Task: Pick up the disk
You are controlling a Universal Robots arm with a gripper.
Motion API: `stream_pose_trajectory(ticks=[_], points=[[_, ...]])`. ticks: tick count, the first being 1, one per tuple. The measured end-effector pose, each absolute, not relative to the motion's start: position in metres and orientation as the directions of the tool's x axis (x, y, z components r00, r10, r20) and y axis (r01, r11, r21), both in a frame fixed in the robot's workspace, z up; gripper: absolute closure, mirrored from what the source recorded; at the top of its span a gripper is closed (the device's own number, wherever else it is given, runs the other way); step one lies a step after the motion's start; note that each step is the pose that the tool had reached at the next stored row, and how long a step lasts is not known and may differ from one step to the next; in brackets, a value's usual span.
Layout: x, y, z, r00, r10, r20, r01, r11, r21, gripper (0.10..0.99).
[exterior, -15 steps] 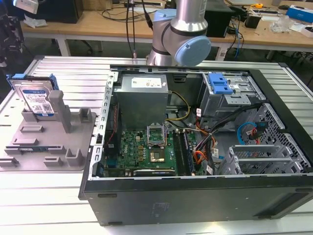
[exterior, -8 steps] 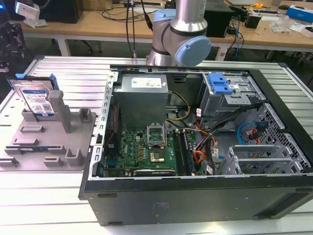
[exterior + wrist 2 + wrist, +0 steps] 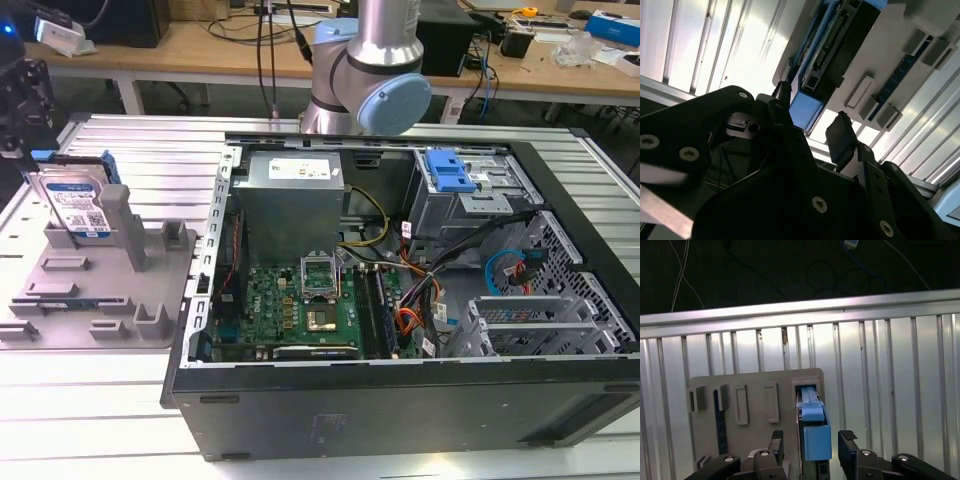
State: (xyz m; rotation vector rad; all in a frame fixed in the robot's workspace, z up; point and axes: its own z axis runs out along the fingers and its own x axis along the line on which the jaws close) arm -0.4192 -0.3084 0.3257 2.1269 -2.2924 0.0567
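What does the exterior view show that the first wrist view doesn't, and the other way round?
Exterior view: the open computer case with its motherboard, and the labelled face of the disk, which stands upright. First wrist view: the end effector, open, a finger on each side of the disk's blue edge. Both: the disk seated in the grey holder tray on the ribbed metal table.

Disk: smooth silver metal casing, white-and-blue paper label, blue plastic edging with a slight sheen. Holder tray: grey moulded plastic, matt. Table: ribbed bare metal, bright and reflective. Computer case: black, matt. Gripper: black, dull finish.
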Motion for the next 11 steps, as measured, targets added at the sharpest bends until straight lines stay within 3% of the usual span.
stream_pose_trajectory(ticks=[11], points=[[-0.419,-0.307,0.312,-0.066,-0.997,0.035,-0.998,0.066,-0.017,0.529]])
